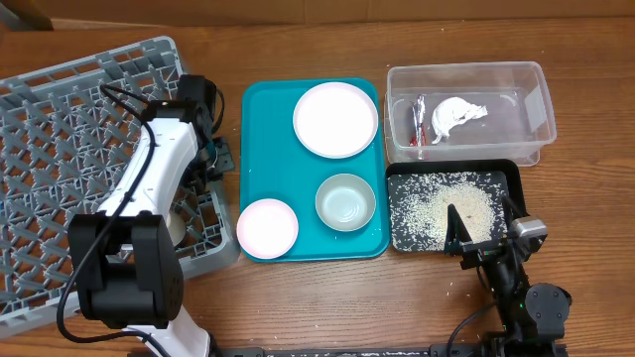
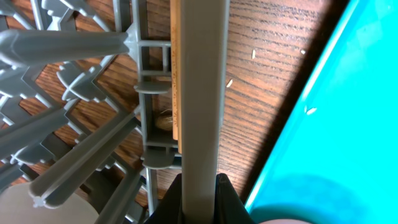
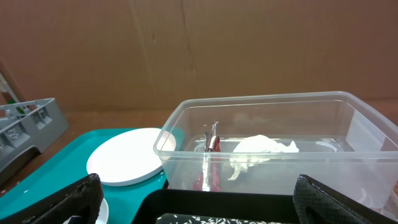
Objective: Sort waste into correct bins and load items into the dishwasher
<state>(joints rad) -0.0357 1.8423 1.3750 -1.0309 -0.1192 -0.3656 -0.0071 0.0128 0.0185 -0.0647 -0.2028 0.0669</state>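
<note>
The grey dish rack (image 1: 60, 149) stands at the left. My left gripper (image 1: 216, 154) is at its right wall; in the left wrist view the jaws (image 2: 199, 186) are closed on the wall's grey rim bar (image 2: 202, 74). A wooden chopstick (image 2: 175, 74) lies along that bar inside the rack, and a white cup (image 2: 18, 205) sits in the rack. The plate (image 1: 335, 119), grey-green bowl (image 1: 345, 201) and pink bowl (image 1: 267, 227) are on the teal tray. The clear tub (image 1: 536, 109) holds the red wrapper (image 1: 418, 121) and napkin (image 1: 456, 116). The black tray (image 1: 506, 183) holds rice (image 1: 446, 208). My right gripper (image 1: 483, 233) is open over its near edge.
The teal tray (image 1: 260, 129) lies between the rack and the bins, its edge close to the left gripper (image 2: 336, 124). A few rice grains (image 2: 229, 82) lie on the bare wood beside the rack. A cardboard wall (image 3: 199, 50) stands behind the tub.
</note>
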